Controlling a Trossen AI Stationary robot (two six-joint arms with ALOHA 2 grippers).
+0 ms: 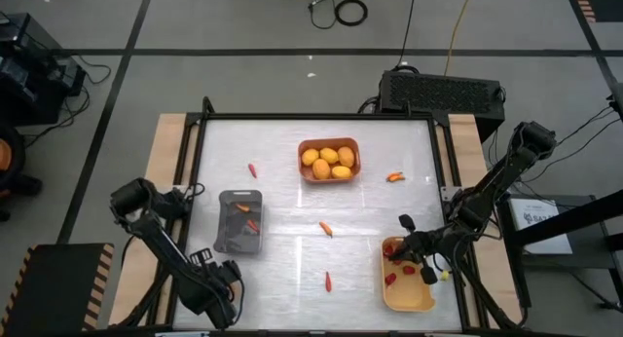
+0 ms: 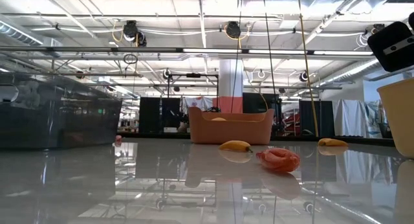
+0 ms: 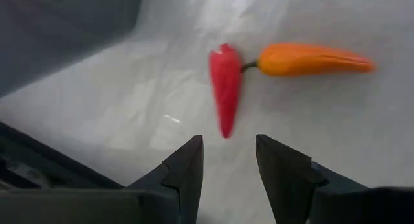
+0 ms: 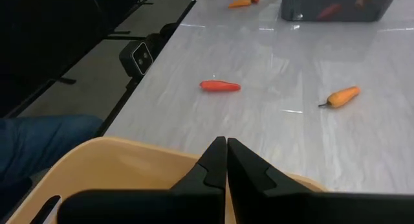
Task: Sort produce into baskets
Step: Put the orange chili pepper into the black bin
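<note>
The left gripper (image 3: 228, 160) hangs beside the grey basket (image 1: 239, 221), jaws partly parted and empty, lined up on a red chili (image 3: 224, 88) touching an orange chili (image 3: 312, 59) on the bench (image 1: 292, 181), likely the next pick. The right gripper (image 4: 226, 153) hovers over the yellow basket (image 1: 421, 299), jaws pinched together, holding nothing.

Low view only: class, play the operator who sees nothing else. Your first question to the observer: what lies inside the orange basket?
Observer: From above, the orange basket holds only yellow-orange fruits.
Operator: Where is the right gripper?
Observer: The right gripper, shut, is over the yellow basket, which holds red berries.
Operator: And the left gripper?
Observer: The left gripper is open and empty, facing a red chili.
</note>
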